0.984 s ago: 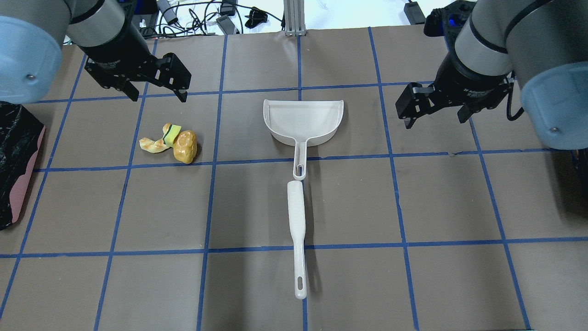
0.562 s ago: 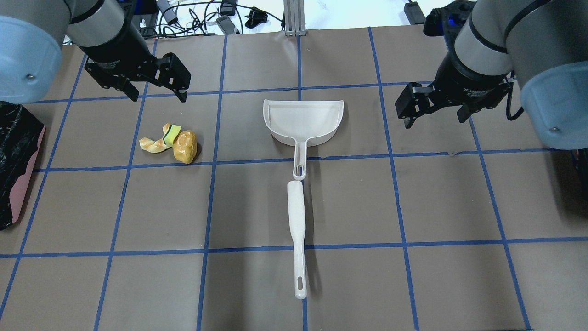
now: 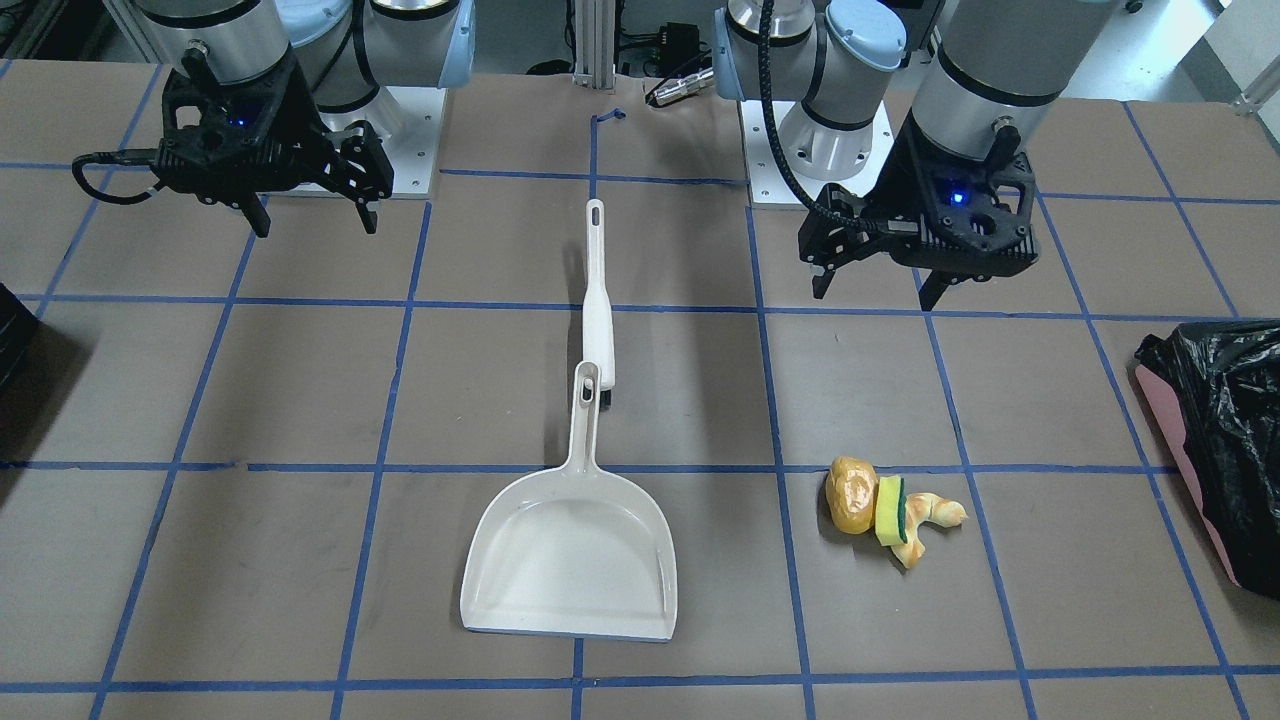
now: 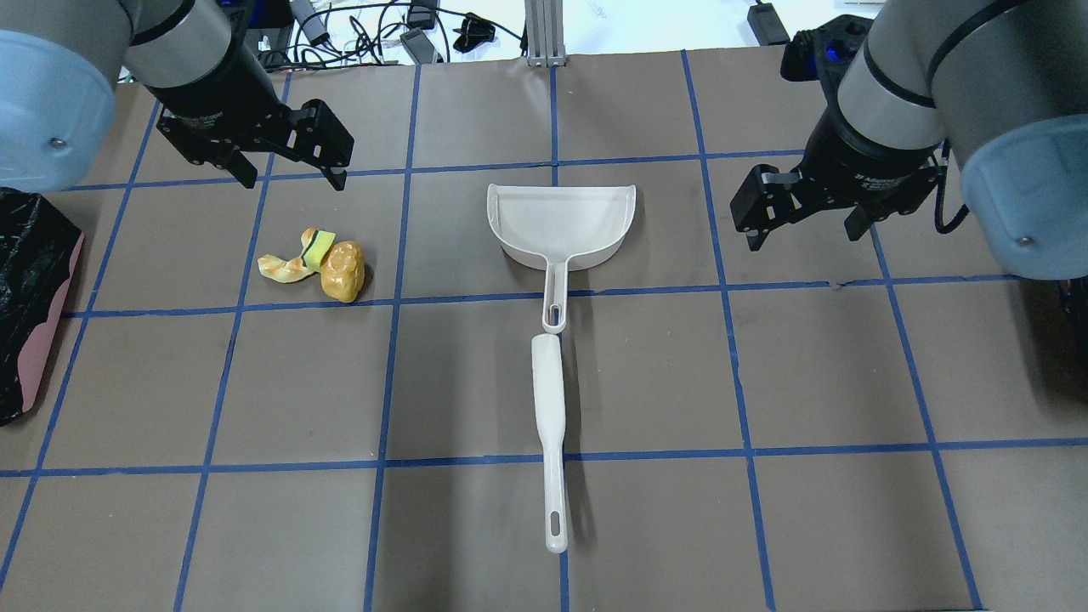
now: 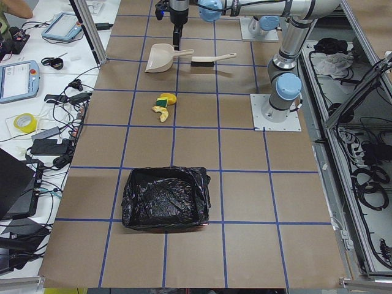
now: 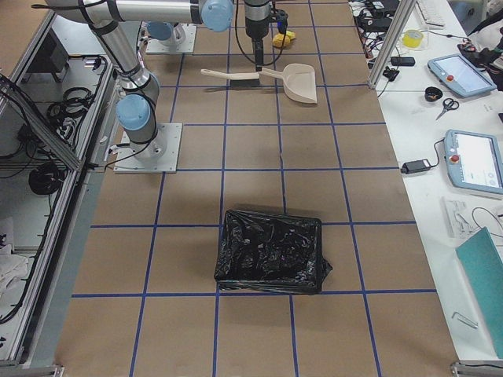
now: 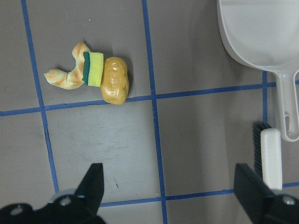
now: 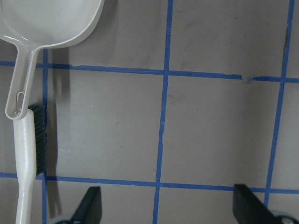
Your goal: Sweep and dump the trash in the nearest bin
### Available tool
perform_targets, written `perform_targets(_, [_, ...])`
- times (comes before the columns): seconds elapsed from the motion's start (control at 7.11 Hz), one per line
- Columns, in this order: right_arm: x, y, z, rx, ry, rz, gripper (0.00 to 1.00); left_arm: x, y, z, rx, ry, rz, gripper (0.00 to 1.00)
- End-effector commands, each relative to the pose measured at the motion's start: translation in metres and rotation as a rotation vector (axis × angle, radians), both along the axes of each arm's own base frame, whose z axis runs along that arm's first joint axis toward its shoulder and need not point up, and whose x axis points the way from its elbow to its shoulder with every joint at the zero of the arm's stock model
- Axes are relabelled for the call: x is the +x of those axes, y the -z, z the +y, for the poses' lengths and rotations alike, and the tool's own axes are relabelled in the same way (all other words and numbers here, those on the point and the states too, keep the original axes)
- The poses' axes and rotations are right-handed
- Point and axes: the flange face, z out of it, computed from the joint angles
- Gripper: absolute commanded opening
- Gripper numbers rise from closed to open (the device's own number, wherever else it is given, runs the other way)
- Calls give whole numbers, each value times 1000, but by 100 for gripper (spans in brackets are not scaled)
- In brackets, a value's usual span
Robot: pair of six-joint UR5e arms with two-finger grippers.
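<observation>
Above the far left part of the table, the left gripper [image 4: 294,180] hangs with its fingers [image 7: 93,183] spread wide and nothing between them. The right gripper [image 4: 802,238] hangs over the far right part, its fingers [image 8: 90,201] spread just as wide and also empty. Both are clear of the surface.

The table [image 4: 816,365] is covered in brown paper marked into large squares by blue tape. In the middle lies a white dustpan [image 4: 561,217], mouth facing away from the robot. A white brush [image 4: 550,399] with dark bristles lies in line with it, its head just at the end of the dustpan's handle. Cables [image 4: 365,34] and small devices trail beyond the far edge. The left side view shows a white bench with tablets [image 5: 61,24] and a roll of yellow tape [image 5: 24,122].

The trash [image 4: 319,265] sits on the table near and below the left gripper, well apart from the dustpan. It is three pieces touching in a row: a glossy yellow-brown bread lump [image 7: 115,80], a yellow sponge [image 7: 93,69] with a green edge, and a curved tan croissant [image 7: 67,77]. The bin [image 4: 38,340] stands at the robot's left end of the table. It has pink sides and a crinkled, shiny black bag [image 5: 162,222].
</observation>
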Motion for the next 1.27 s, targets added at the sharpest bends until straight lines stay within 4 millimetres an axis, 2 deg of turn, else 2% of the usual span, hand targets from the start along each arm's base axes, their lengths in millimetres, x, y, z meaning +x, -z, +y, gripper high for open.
perform_targets(0.0, [0, 4, 1, 24, -1, 0, 100, 2, 4, 5, 55, -3, 3, 100])
perform_targets(0.42, [2, 7, 1, 29, 12, -15, 100, 2, 6, 6, 69, -3, 2, 100])
perform_targets(0.56, [4, 17, 4, 51, 41, -17, 100, 1, 5, 6, 66, 6, 8, 100])
perform_targets(0.7, [15, 44, 14, 93, 18, -14, 100, 1, 5, 8, 72, 6, 3, 100])
perform_targets(0.84, [38, 66, 28, 107, -34, -12, 100, 1, 6, 8, 77, 6, 3, 100])
perform_targets(1.12, [80, 97, 42, 131, -39, 1, 100, 3, 9, 7, 89, 0, 13, 100])
